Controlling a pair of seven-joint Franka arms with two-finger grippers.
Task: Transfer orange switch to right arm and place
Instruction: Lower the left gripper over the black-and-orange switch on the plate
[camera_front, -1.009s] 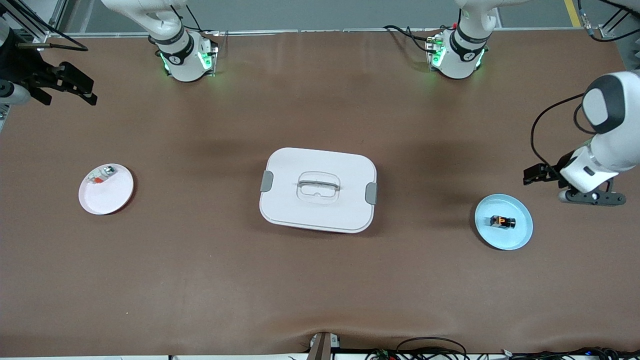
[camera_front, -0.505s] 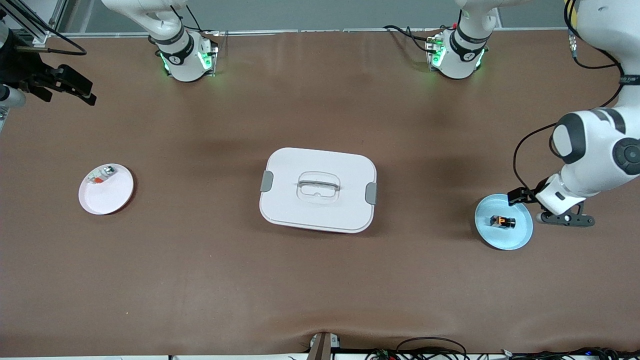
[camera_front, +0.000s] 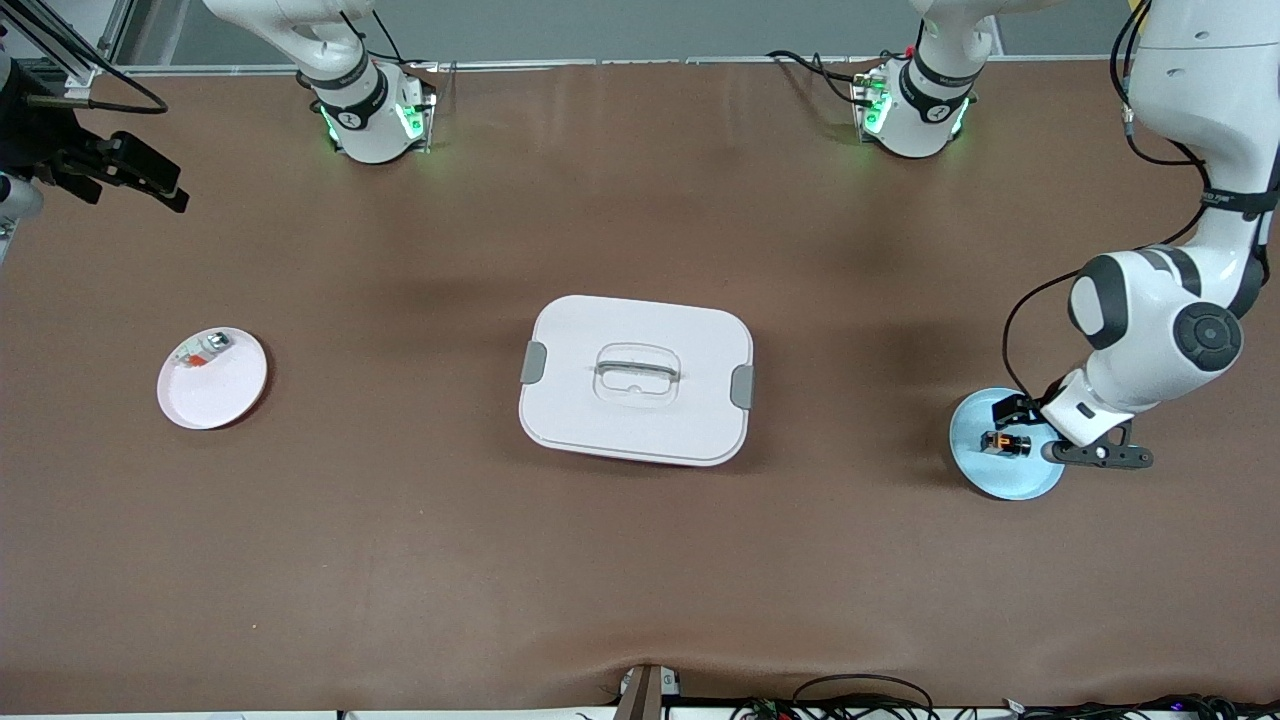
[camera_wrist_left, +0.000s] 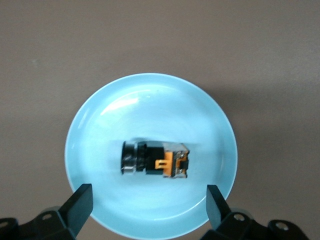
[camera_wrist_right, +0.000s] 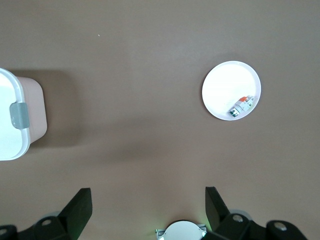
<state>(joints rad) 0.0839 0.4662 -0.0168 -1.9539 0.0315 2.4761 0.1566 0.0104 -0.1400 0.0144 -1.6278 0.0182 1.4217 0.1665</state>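
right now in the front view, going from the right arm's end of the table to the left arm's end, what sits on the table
white plate with a white-grey piece → white lidded box → blue plate holding the orange switch, left gripper over it

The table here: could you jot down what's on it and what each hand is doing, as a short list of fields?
switch: orange switch lies on its side in the blue plate, untouched
left hand: left hand open, over the blue plate, fingers either side of the switch
right hand: right hand open, waiting up in the air at the right arm's end
middle: white box, lid on, grey clips
white plate: white plate holds a white-grey piece
handover: not begun
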